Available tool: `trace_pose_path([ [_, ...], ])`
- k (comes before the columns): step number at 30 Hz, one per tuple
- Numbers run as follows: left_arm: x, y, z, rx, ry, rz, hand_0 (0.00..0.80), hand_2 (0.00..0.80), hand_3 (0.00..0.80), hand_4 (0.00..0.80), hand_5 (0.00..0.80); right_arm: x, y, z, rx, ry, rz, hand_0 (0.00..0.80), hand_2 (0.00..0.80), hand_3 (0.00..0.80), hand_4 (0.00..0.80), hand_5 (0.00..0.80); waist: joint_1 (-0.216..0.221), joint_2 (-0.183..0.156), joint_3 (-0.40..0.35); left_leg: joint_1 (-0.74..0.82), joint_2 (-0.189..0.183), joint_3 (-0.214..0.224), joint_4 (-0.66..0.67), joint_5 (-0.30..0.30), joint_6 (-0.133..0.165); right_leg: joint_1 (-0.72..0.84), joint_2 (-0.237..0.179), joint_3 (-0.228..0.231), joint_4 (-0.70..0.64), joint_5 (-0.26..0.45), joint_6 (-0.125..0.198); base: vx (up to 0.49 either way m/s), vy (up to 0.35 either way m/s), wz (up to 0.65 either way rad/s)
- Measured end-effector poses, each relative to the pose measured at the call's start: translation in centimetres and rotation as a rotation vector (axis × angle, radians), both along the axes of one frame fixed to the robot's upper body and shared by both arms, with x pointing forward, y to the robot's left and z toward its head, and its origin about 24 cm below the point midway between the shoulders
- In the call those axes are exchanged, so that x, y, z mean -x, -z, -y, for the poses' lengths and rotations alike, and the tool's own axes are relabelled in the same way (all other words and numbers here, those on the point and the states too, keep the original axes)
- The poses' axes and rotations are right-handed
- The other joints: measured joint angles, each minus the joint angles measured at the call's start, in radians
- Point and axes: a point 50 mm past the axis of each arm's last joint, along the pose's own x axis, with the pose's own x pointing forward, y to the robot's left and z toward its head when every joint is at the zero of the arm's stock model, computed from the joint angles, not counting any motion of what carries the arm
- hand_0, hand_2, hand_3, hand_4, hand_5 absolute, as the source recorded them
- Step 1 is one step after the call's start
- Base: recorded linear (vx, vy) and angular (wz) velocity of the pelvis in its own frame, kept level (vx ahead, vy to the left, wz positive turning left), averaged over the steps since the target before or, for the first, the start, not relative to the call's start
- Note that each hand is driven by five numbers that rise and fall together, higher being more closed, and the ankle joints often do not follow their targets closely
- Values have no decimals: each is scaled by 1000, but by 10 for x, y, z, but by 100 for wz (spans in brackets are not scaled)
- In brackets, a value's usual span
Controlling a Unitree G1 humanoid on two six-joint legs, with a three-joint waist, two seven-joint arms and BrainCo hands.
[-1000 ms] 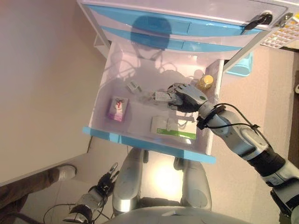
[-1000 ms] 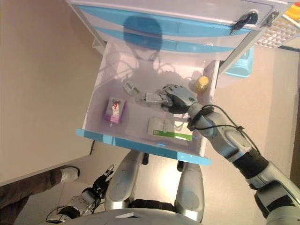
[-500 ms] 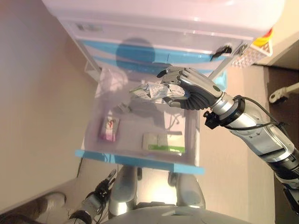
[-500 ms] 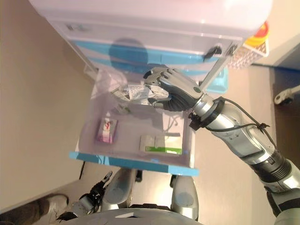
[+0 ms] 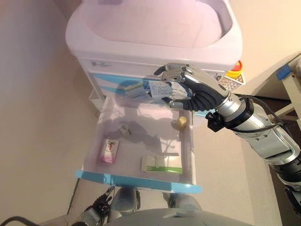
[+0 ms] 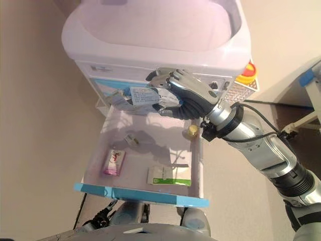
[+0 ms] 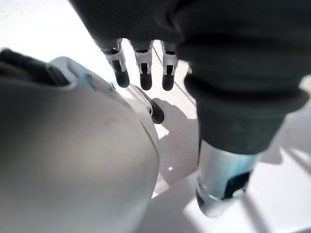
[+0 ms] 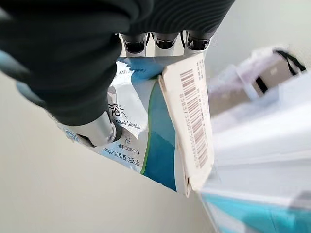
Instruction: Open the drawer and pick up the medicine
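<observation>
My right hand (image 5: 195,89) is raised above the open drawer (image 5: 141,178), its fingers and thumb curled round a blue-and-white medicine packet (image 5: 146,89) with a barcode label (image 8: 192,121). The packet hangs in front of the white cabinet's (image 5: 155,28) blue drawer fronts. In the right wrist view the packet (image 8: 146,141) fills the space under the fingers (image 8: 165,41). Down at the lower left my left hand (image 5: 101,205) hangs by my side with its fingers (image 7: 143,73) straight.
In the drawer lie a pink box (image 5: 108,151), a green-and-white box (image 5: 161,164), a small yellow-capped bottle (image 5: 181,122) and a small clip-like item (image 5: 124,128). A white basket (image 5: 230,82) with a red and yellow thing in it hangs on the cabinet's right side.
My right hand has lifted the medicine packet out of the drawer to cabinet-front height. The camera has tilted up, so the cabinet top now shows.
</observation>
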Motion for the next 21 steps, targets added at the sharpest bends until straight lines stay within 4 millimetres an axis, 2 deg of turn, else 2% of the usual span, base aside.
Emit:
trace_pose_path([
  [8, 17, 3, -5, -28, -26, -73, 0, 0, 0, 0, 0, -13, -24, 16, -74, 207, 135, 800, 800, 800, 800, 800, 1, -21, -49, 22, 1, 8, -20, 1, 1, 13, -2, 8, -9, 2, 4, 73, -6, -3],
  [14, 23, 4, -8, -36, -32, -107, 0, 0, 0, 0, 0, -51, -50, 32, -40, 465, 211, 800, 800, 800, 800, 800, 12, -37, -83, 40, -1, 7, -34, 2, 4, 33, -2, 6, -20, 9, 7, 93, -1, 1],
  [21, 29, 4, -10, -42, -15, -167, 0, 0, 0, 0, 0, -93, -42, 46, 102, 664, 170, 800, 800, 800, 800, 800, 51, -46, -91, 50, -3, -6, -35, 3, 6, 55, -4, -7, -33, 12, 8, 67, 14, 5],
])
